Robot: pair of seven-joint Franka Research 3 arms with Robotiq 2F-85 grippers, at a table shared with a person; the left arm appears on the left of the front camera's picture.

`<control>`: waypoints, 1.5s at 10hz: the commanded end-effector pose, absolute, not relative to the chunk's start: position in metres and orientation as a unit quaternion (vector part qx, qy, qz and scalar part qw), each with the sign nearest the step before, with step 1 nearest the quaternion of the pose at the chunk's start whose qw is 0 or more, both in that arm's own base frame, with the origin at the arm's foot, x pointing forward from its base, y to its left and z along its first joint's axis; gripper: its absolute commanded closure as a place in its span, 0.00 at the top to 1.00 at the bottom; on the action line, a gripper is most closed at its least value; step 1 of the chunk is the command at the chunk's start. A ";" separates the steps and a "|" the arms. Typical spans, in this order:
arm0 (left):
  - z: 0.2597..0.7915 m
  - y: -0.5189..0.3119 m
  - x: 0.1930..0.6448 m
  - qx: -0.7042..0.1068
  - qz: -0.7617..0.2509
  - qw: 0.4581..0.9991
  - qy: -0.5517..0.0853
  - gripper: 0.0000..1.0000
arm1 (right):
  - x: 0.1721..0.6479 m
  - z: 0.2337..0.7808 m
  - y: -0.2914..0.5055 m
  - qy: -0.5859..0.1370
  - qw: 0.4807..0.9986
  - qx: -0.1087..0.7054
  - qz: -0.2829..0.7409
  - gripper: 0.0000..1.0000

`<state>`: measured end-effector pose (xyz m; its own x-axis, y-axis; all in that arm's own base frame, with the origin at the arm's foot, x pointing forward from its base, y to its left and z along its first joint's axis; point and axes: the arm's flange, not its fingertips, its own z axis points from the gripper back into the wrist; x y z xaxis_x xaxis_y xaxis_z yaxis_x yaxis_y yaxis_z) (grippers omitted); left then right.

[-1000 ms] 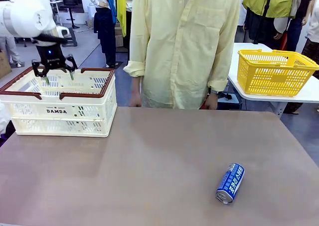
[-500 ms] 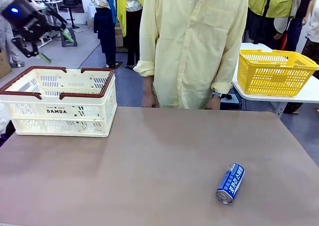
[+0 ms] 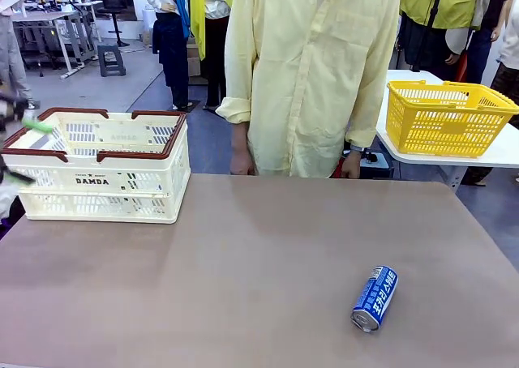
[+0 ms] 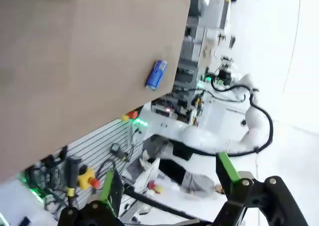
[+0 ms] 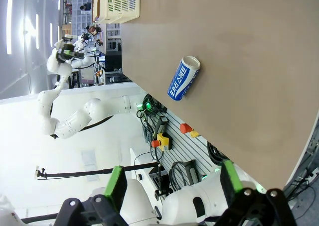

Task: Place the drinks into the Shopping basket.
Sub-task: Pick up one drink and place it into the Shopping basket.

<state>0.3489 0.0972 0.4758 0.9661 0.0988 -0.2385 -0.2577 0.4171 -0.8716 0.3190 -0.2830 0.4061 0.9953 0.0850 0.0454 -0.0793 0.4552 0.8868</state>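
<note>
One blue-and-white can (image 3: 375,298) lies on its side near the tabletop's (image 3: 243,263) front right corner.
Both my grippers, left (image 4: 169,186) and right (image 5: 172,186), stand wide, empty; the Shopping basket (image 3: 101,167) sits at the far left corner.

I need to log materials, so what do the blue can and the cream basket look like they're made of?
Blue can: likely thin metal, given its silvery end rim and glossy printed wrap. Cream basket: looks like moulded plastic, matte, with lattice walls and a brown-red rim.
</note>
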 end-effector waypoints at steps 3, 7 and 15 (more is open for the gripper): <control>0.476 0.097 0.349 -0.529 0.106 0.838 0.075 1.00 | 0.318 0.407 -0.283 0.001 0.857 0.513 0.054 1.00; 0.476 0.097 0.349 -0.529 0.106 0.838 0.075 1.00 | 0.318 0.407 -0.283 0.001 0.857 0.513 0.054 1.00; 0.476 0.097 0.349 -0.529 0.106 0.838 0.075 1.00 | 0.319 0.406 -0.283 0.003 0.853 0.520 0.048 1.00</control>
